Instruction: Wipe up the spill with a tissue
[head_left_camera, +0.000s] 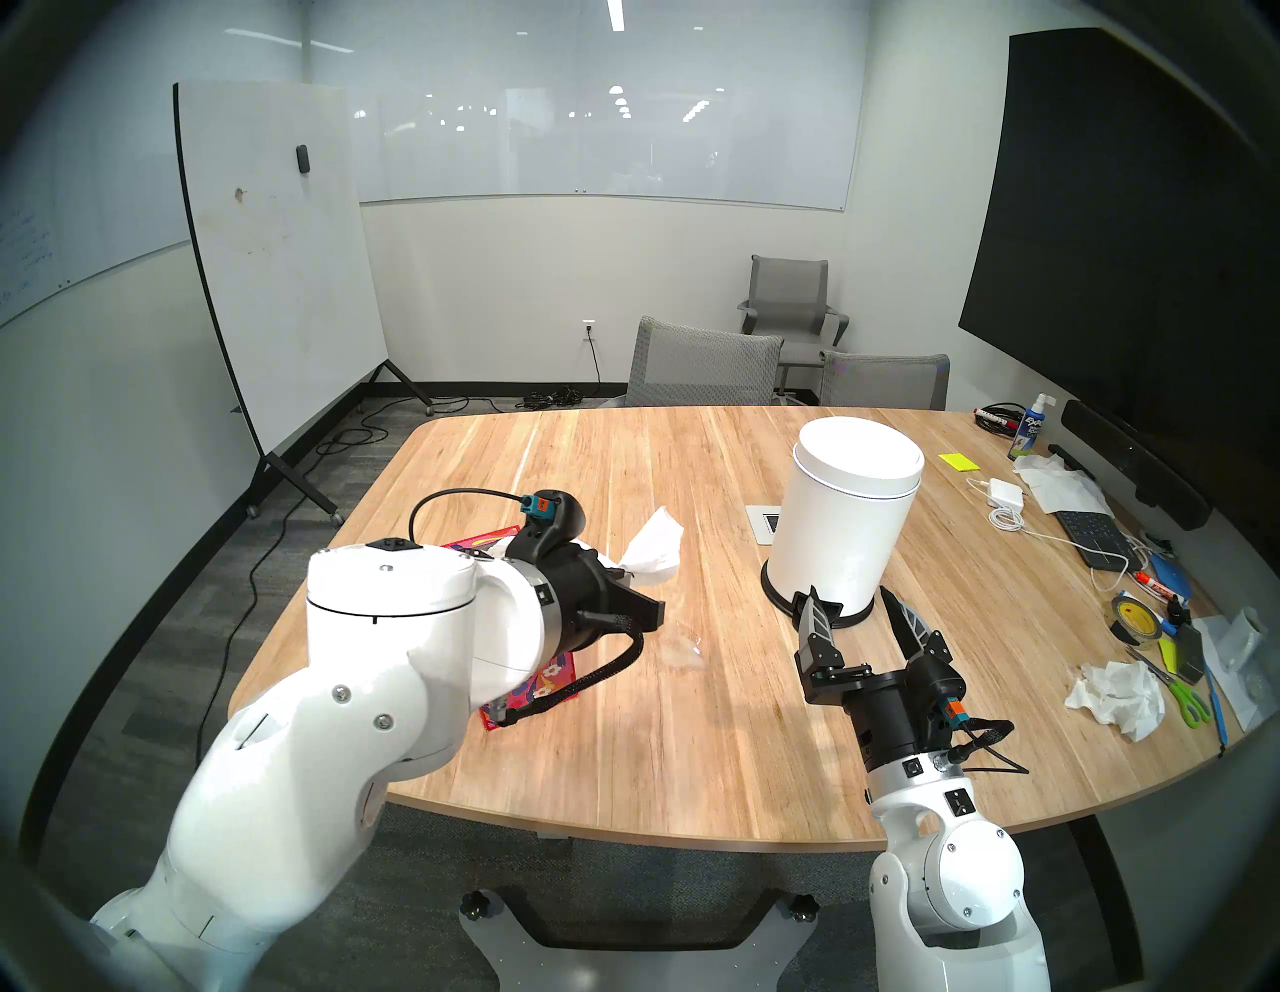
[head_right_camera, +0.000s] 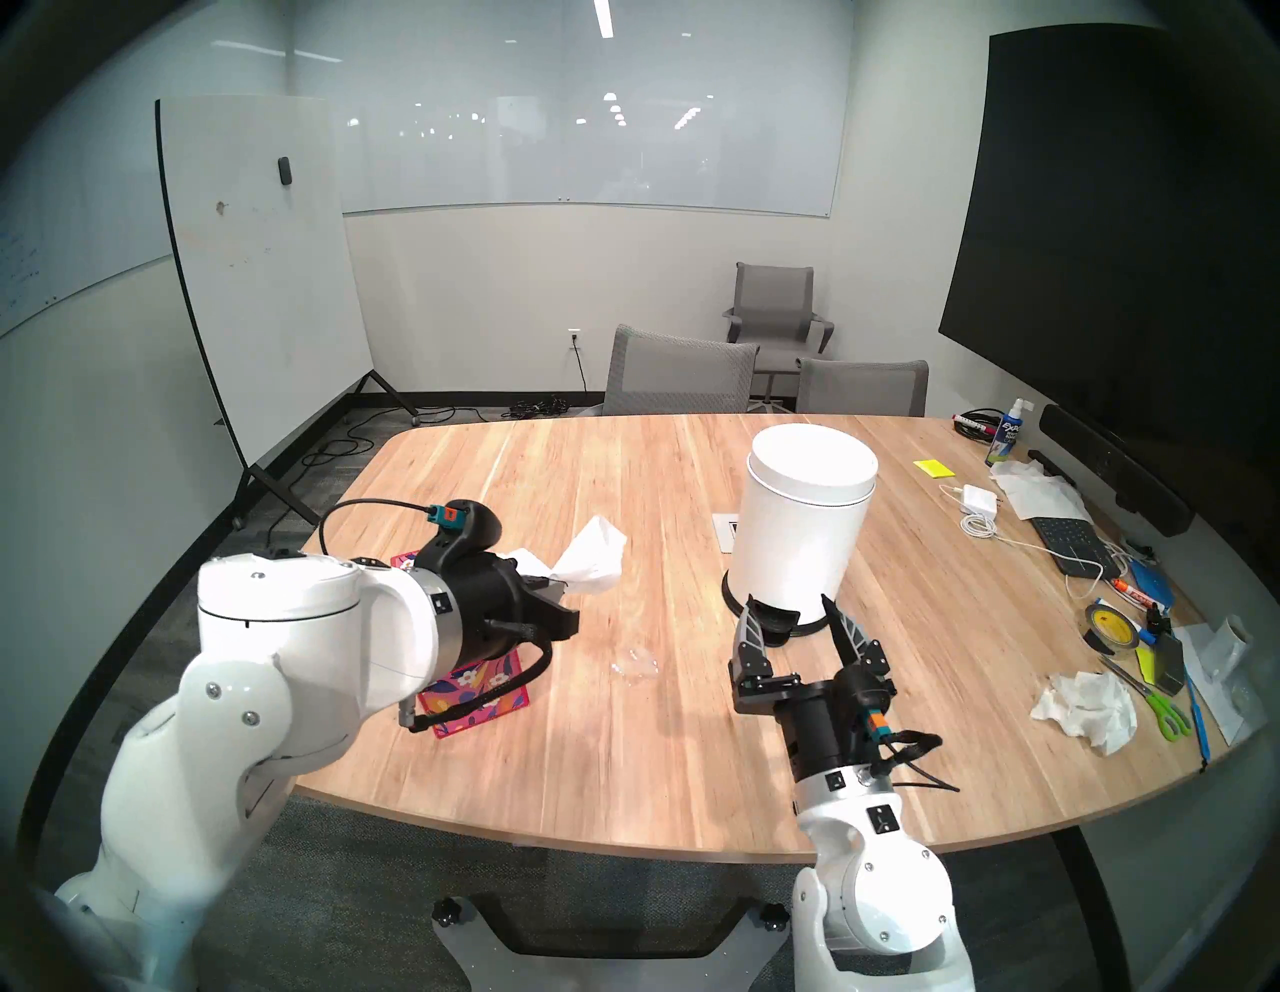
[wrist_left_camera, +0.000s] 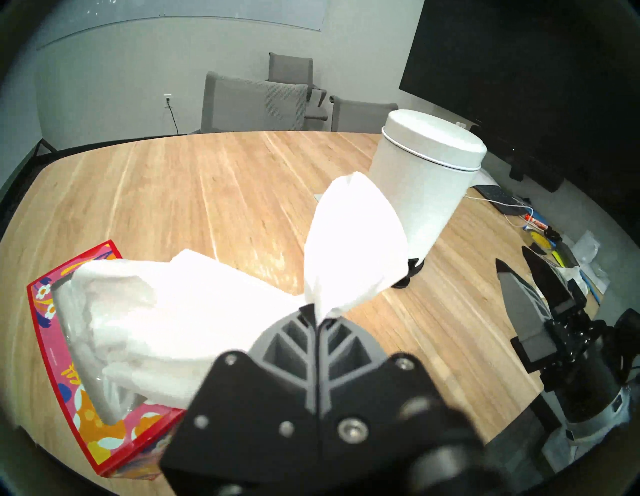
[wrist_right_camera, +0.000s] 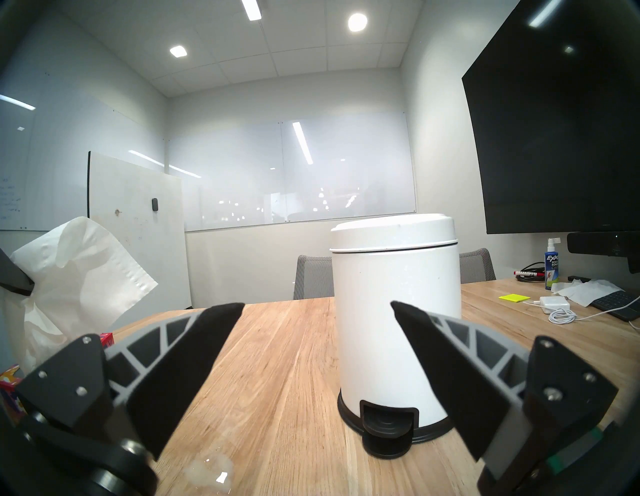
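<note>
Left gripper (wrist_left_camera: 317, 317): jaws pressed together on one corner of the tissue (head_left_camera: 654, 547) — a small part of the sheet stood up past the tips and the rest trailed back to the box, clear of the table (head_left_camera: 623, 457).
Why held so: a pinch at the corner left most of the sheet free, which I judge suits laying it flat over the liquid.
Tissue place: in the air, just right of the box (wrist_left_camera: 104, 408) and on the far side of the spill (head_left_camera: 682, 648).
Spill: a clear glossy patch on bare wood near the middle of the table, between the two arms, nearer than the tissue and untouched.
Box: red floral, at the left, partly under the left arm; more white sheets bulged from its opening.
Right gripper (wrist_right_camera: 317, 306): fingers spread wide, nothing between them — aimed at the bin (head_left_camera: 848, 519) and apart from it.
Bin: white, lid on, pedal toward the robot, right of the spill and well apart from it.
Far right edge: a crumpled wad (head_left_camera: 1115, 696), scissors, tape, a keyboard, a charger — all well apart from the work.
In the way: nothing lay between tissue and spill; the drooping cable under the left wrist hung near the box and could brush it on the way down.
</note>
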